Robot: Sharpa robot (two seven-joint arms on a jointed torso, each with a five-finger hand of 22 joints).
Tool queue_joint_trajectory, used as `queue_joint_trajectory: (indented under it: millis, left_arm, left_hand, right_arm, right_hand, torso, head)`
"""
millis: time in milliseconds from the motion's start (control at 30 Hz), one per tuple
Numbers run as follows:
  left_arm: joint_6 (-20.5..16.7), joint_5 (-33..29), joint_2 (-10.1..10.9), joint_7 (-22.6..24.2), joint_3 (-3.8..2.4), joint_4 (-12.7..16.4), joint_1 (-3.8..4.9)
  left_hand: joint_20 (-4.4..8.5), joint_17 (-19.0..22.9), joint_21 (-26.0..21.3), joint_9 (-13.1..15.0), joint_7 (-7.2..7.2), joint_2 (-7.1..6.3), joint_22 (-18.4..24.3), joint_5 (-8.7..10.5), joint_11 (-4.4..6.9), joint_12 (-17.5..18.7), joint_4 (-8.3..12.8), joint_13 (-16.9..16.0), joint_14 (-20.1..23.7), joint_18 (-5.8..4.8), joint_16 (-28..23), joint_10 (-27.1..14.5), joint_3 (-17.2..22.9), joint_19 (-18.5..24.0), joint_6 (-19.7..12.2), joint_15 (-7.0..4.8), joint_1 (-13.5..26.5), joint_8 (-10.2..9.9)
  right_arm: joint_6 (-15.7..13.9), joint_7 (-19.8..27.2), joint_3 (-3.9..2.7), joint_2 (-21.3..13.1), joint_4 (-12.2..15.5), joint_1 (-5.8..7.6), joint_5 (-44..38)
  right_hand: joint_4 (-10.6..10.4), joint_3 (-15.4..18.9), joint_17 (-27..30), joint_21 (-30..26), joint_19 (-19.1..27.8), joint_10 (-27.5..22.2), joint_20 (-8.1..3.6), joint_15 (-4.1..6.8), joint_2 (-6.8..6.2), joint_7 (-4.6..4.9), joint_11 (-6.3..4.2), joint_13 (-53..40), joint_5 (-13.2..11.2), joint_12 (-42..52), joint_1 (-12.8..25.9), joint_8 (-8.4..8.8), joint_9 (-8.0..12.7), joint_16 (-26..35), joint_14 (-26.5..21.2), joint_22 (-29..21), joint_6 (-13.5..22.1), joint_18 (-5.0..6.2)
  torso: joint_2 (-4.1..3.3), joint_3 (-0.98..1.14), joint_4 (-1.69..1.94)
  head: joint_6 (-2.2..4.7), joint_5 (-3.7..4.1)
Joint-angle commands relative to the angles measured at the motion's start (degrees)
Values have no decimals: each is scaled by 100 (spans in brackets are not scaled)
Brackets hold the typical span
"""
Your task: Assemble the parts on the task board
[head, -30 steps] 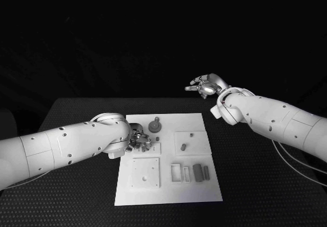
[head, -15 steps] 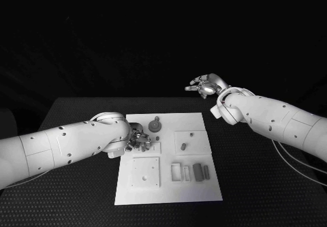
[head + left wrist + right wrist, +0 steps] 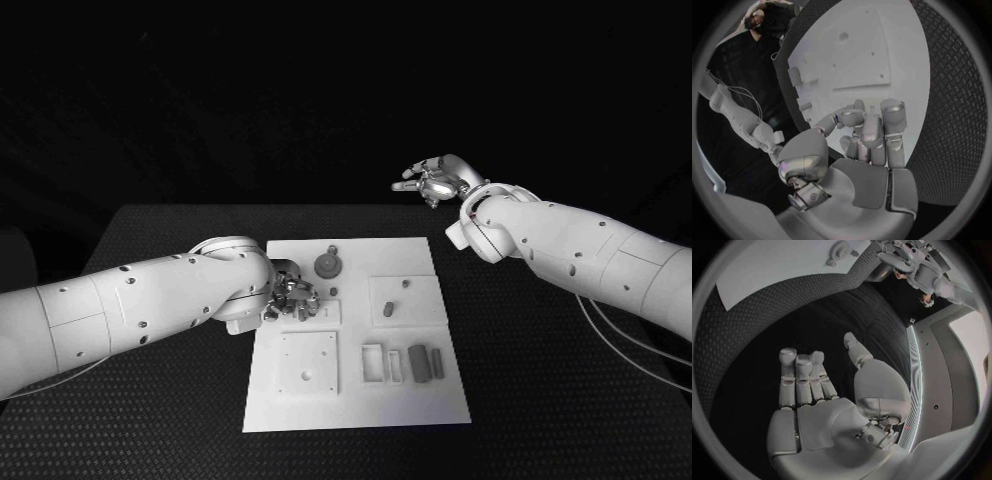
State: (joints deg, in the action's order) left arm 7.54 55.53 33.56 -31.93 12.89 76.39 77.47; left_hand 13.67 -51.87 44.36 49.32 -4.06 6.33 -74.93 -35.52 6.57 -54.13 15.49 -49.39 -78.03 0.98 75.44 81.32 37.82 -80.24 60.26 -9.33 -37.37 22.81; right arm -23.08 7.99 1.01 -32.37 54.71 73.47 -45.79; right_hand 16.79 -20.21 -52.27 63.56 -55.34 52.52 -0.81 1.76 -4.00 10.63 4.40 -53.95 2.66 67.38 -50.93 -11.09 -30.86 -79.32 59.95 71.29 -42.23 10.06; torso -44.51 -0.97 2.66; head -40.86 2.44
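The white task board point(image 3: 378, 408) lies in the middle of the black table. My left hand point(image 3: 293, 294) is low over the board's left part, its fingers curled down beside a raised square block. In the left wrist view the left hand point(image 3: 864, 137) has thumb and fingertips drawn together above the board point(image 3: 879, 45); whether they hold a part is hidden. A round grey part point(image 3: 329, 266) stands just beyond that hand. A small peg point(image 3: 388, 309) sits on the right block, and grey bars point(image 3: 420, 363) lie near the front. My right hand point(image 3: 433, 181) hangs low past the table's far edge, fingers spread, holding nothing.
A square plate point(image 3: 307, 364) with holes sits at the board's front left, with narrow slots point(image 3: 374, 364) beside it. In the right wrist view my right hand point(image 3: 820, 390) is far from the board point(image 3: 767, 270). Black table point(image 3: 548, 380) surrounds the board.
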Motion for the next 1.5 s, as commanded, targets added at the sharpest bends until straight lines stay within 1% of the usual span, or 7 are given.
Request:
queue_joint_trajectory:
  millis: [33,733,1200,1267,1367,1433,1500]
  left_arm:
    - [316,-130,-10,-121,37,-4,-45]
    - [309,-174,-164,-228,38,-90,-43]
    - [441,6,-289,-261,39,-228,-45]
    - [419,6,-312,-260,39,-239,-46]
    - [407,7,-308,-266,39,-239,-46]
    - [404,13,-306,-267,40,-248,-46]
    - [328,16,-295,-279,40,-247,-46]
  left_hand:
    - [-23,11,20,-13,566,138,-107,-14,129,-38,-85,-4,233,183,38,-104,170,-17,1081,-193,-49,16]
    - [-41,80,20,31,563,159,-96,236,126,-92,-197,12,257,195,70,-137,130,8,1063,-187,51,4]
    - [-45,99,21,42,564,147,-95,325,127,-104,-244,23,264,200,84,-144,105,12,1062,-186,89,-1]
    - [-47,110,21,47,564,131,-94,383,127,-109,-264,29,268,203,89,-148,87,15,1061,-186,106,-3]
    - [-47,139,19,59,566,76,-92,638,126,-119,-323,46,278,215,99,-155,60,25,1055,-191,124,-13]
    - [-51,154,16,63,562,28,-89,727,124,-123,-357,55,283,218,102,-159,33,30,1051,-193,144,-19]
    - [-53,176,22,80,556,28,-93,710,116,-134,-350,64,293,225,113,-166,-193,33,1040,-198,251,-24]
  right_arm:
    - [67,18,-4,5,-3,-3,-52]
    - [85,18,-4,7,-3,-6,-64]
    - [82,19,-4,7,3,-6,-83]
    - [83,20,-4,8,4,-6,-86]
    - [84,22,-4,20,-3,-7,-86]
    - [81,23,-4,14,4,-7,-86]
    - [83,23,-4,14,0,-9,-86]
  right_hand:
    - [-11,31,9,-2,36,-47,-11,-1,10,34,7,7,6,39,-46,-36,-8,-22,-34,-4,4,494]
    - [-11,44,12,-4,38,-49,-9,-1,15,35,8,12,5,41,-54,-36,-7,-22,-36,-5,6,494]
    - [-11,53,14,-4,39,-50,-8,-1,17,35,8,15,5,42,-61,-36,-7,-23,-38,-6,6,494]
    - [-11,54,15,-5,40,-50,-7,-1,17,35,8,15,5,43,-63,-36,-7,-23,-38,-6,6,494]
    - [-11,56,15,-5,40,-50,-7,-1,17,35,8,16,5,43,-64,-36,-7,-23,-38,-6,6,494]
    - [-11,57,15,-5,40,-50,-7,-1,16,35,8,16,5,43,-65,-36,-7,-23,-38,-7,6,494]
    - [-11,59,16,-5,40,-51,-7,-1,16,35,8,17,5,43,-65,-36,-7,-24,-39,-7,7,494]
  torso:
    - [-2,1,-8]
    - [-1,10,-11]
    - [-3,-1,-9]
    - [-3,-4,-10]
    - [-4,-6,-11]
    - [-3,-6,-13]
    - [0,-5,-11]
  head:
    - [11,-3]
    - [7,-25]
    - [4,-2]
    - [0,4]
    - [3,11]
    - [-1,12]
    - [-3,12]
